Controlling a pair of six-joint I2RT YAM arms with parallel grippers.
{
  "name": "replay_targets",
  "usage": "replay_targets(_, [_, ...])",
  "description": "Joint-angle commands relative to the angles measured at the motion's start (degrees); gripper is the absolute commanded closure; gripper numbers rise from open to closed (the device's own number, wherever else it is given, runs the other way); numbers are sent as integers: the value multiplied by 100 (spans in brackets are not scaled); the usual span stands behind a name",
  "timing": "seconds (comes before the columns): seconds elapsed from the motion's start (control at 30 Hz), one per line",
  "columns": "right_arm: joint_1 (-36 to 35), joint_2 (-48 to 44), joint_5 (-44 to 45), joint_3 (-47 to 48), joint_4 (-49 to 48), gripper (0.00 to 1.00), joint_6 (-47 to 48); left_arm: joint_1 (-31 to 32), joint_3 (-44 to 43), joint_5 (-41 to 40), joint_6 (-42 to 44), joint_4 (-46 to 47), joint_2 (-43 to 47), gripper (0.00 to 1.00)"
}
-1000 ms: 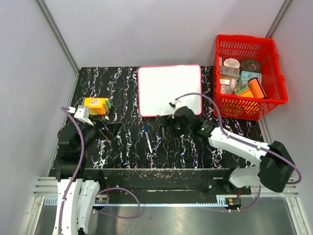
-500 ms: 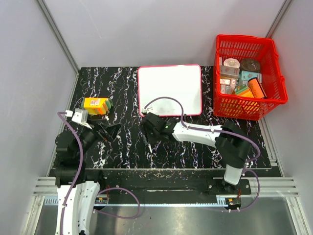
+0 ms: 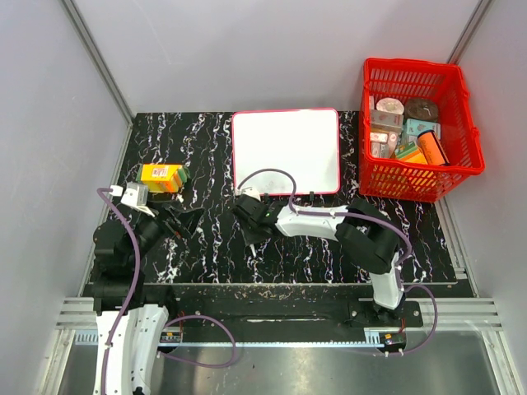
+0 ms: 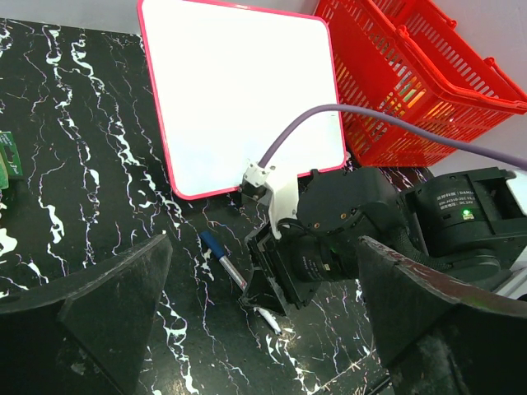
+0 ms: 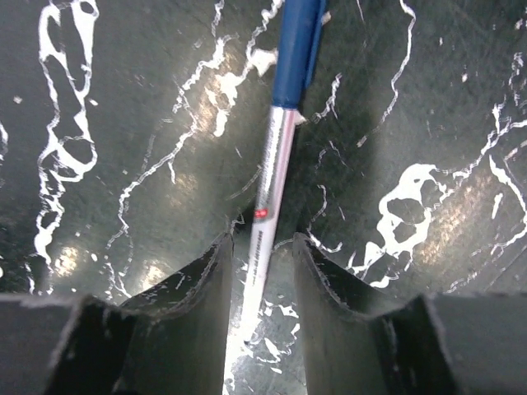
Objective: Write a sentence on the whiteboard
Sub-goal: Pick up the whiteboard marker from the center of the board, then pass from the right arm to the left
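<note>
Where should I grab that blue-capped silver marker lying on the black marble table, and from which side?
Grip the blue-capped silver marker mid-barrel, below the blue cap, coming straight down. It lies flat on the black marble table, so only its two long sides are free; the right gripper straddles them, jaws closing.

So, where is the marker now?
In the top view, the marker lies on the table near the whiteboard, left of centre, inside the closing right tool.
</note>
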State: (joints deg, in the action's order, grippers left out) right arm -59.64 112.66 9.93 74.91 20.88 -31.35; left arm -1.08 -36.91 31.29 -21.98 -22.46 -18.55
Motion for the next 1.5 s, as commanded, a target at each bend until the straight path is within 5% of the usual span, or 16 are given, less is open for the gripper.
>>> replay_targets(0.0, [-22, 212, 140, 243, -76, 59, -46, -24, 17, -35, 62, 304, -9, 1])
replay_targets(0.27, [-153, 905, 834, 813, 739, 100, 103, -15, 26, -105, 44, 312, 26, 1])
replay_targets(0.53, [-189, 328, 721, 543, 620, 100, -2, -15, 17, -97, 115, 365, 281, 1])
replay_targets(1.0, [-118, -4294, 1492, -2401, -1894, 100, -688, 73, 105, 914, -394, 820, -720, 1])
replay_targets(1.13, [-92, -5244, 1775, -2920, -2036, 100, -749, 1011, -141, 616, -553, 1164, -1526, 1])
replay_targets(1.27, [-22, -5894, 2021, -3123, -2001, 100, -741, 3012, -615, -254, -570, 1680, -2389, 1])
replay_targets(1.47, [57, -6449, 2030, -3255, -1913, 100, -820, 4053, -651, -113, -1054, 3105, -3435, 1])
